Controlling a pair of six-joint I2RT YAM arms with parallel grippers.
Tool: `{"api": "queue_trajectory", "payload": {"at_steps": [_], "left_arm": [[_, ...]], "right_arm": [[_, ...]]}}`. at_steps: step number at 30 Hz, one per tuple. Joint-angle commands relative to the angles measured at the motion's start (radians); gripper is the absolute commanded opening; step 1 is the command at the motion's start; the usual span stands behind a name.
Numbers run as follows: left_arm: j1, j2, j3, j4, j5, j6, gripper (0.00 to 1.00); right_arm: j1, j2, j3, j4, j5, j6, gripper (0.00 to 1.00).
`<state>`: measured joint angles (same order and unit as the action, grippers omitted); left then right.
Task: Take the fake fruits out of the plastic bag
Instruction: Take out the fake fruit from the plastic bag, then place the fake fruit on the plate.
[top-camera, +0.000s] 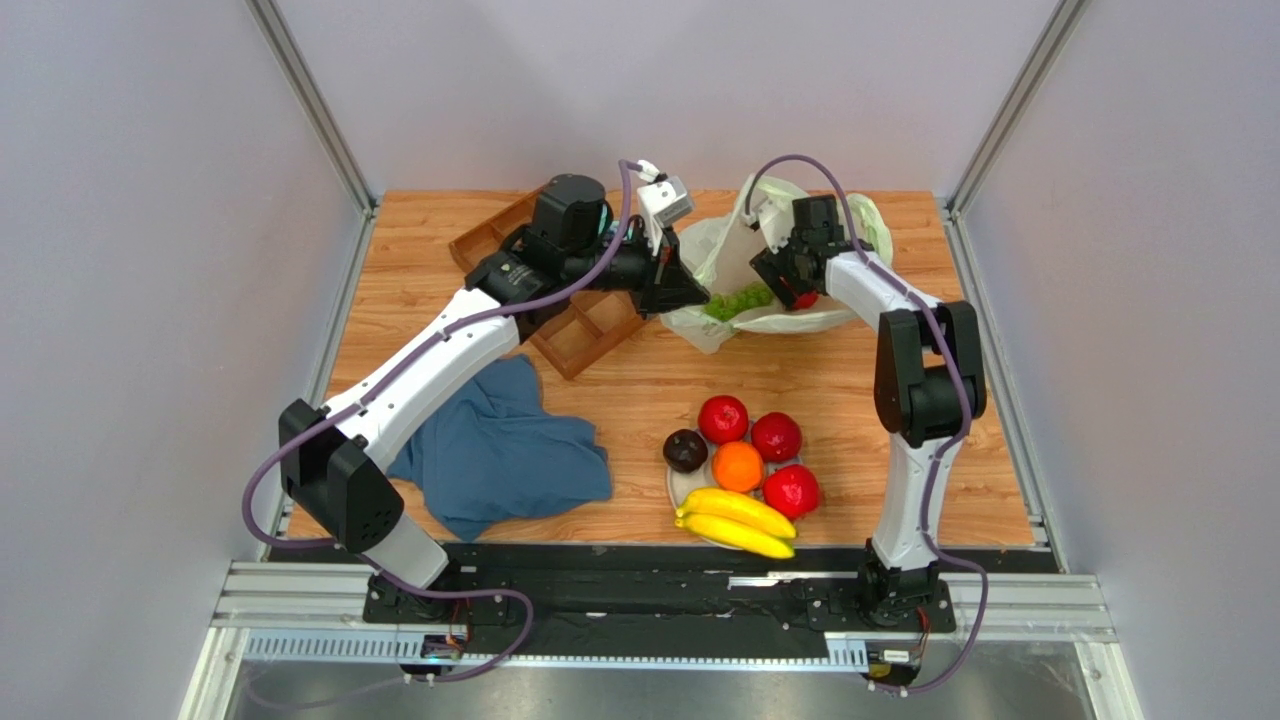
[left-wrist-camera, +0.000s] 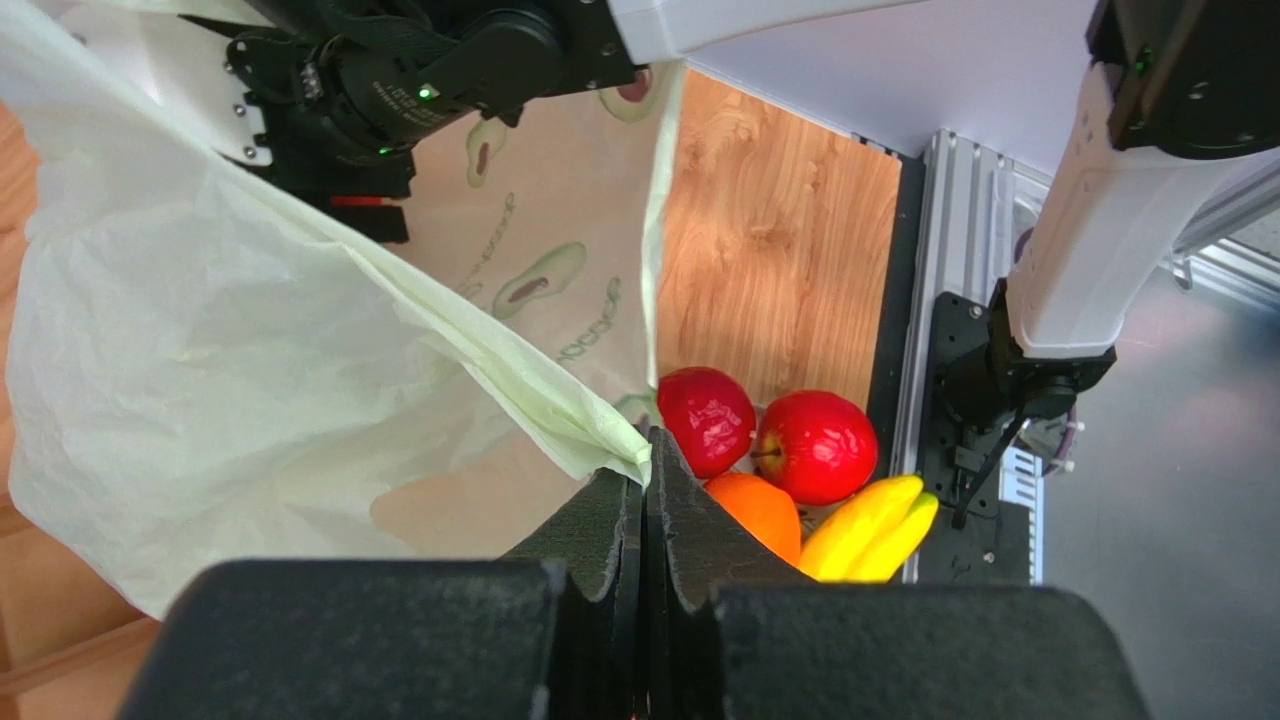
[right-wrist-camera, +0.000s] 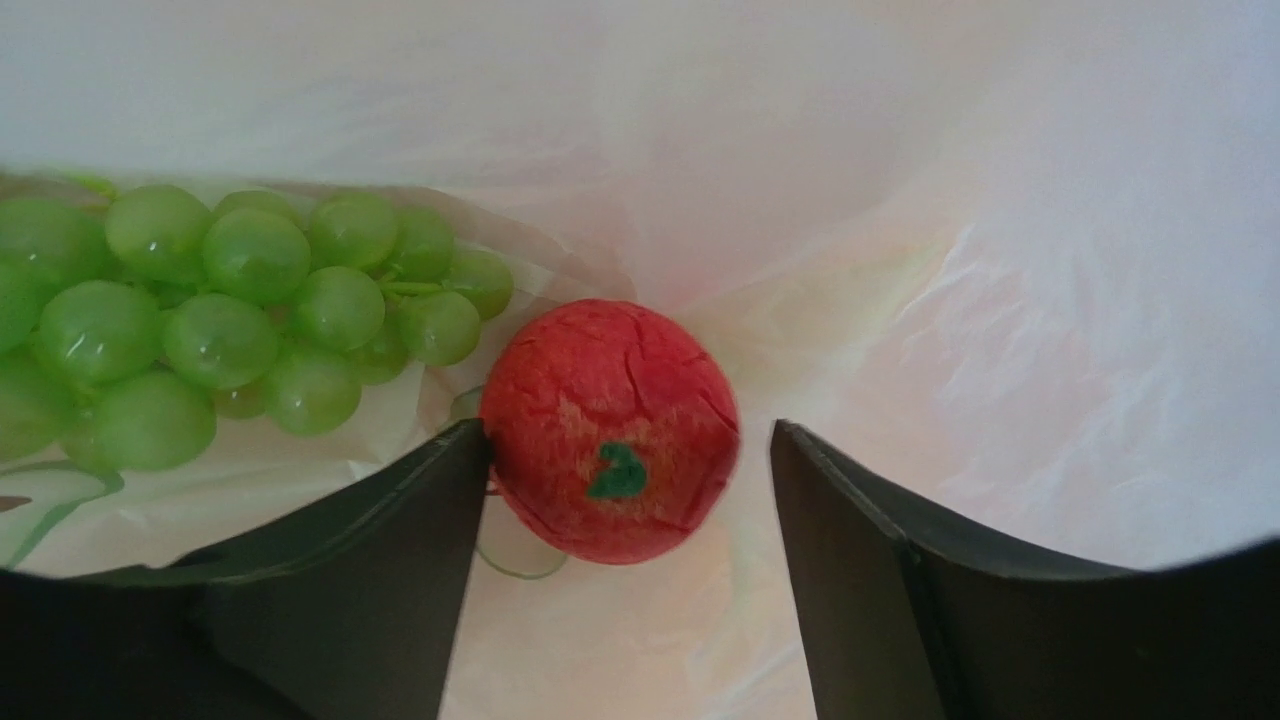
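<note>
The pale yellow-green plastic bag (top-camera: 706, 263) lies at the back of the table. My left gripper (top-camera: 694, 294) is shut on the bag's edge (left-wrist-camera: 601, 428) and holds it up. My right gripper (top-camera: 784, 285) is inside the bag's mouth, open, its fingers on either side of a red fruit (right-wrist-camera: 610, 431) and touching it on the left. A green grape bunch (right-wrist-camera: 226, 308) lies beside it in the bag and also shows in the top view (top-camera: 738, 303). Red apples (top-camera: 723, 419), a dark purple fruit (top-camera: 685, 449), an orange (top-camera: 736, 467) and bananas (top-camera: 736, 524) lie on the table.
A dark blue cloth (top-camera: 504, 450) lies at the front left. A wooden tray (top-camera: 586, 338) sits at the back left, partly under my left arm. The fruit pile sits near the front edge, also seen in the left wrist view (left-wrist-camera: 813, 446).
</note>
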<state>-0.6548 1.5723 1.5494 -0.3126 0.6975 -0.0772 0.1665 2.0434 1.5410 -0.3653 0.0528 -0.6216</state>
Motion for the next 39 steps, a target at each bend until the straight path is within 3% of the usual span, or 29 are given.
{"api": "queue_trajectory", "payload": {"at_steps": [1,2,5,8,15,21,26,30,39], "left_arm": [[-0.003,-0.006,0.009,0.004,0.010,0.028,0.00],[-0.005,-0.003,0.009,0.006,0.007,0.028,0.00],[-0.003,0.008,0.012,0.009,-0.003,0.027,0.00],[-0.003,0.023,0.024,0.010,-0.027,0.022,0.00],[0.001,0.080,0.075,0.029,-0.110,-0.022,0.00],[0.017,0.138,0.159,0.040,-0.134,-0.049,0.00],[0.024,0.147,0.170,0.035,-0.156,-0.042,0.00],[0.026,0.137,0.146,0.036,-0.151,-0.050,0.00],[0.026,0.083,0.075,0.030,-0.144,-0.042,0.00]], "right_arm": [[-0.007,0.070,0.105,-0.107,0.032,0.059,0.65],[-0.008,0.061,0.110,-0.116,0.018,0.057,0.54],[-0.010,0.018,0.087,-0.132,-0.037,0.053,0.35],[-0.010,-0.110,0.048,-0.152,-0.169,0.071,0.27],[-0.021,-0.506,-0.062,-0.294,-0.569,0.083,0.29],[-0.019,-0.719,-0.140,-0.513,-0.764,0.059,0.29],[0.020,-0.918,-0.257,-0.627,-0.800,-0.048,0.30],[0.085,-1.026,-0.416,-0.750,-0.774,-0.246,0.31],[0.160,-1.025,-0.587,-0.660,-0.716,-0.286,0.31]]}}
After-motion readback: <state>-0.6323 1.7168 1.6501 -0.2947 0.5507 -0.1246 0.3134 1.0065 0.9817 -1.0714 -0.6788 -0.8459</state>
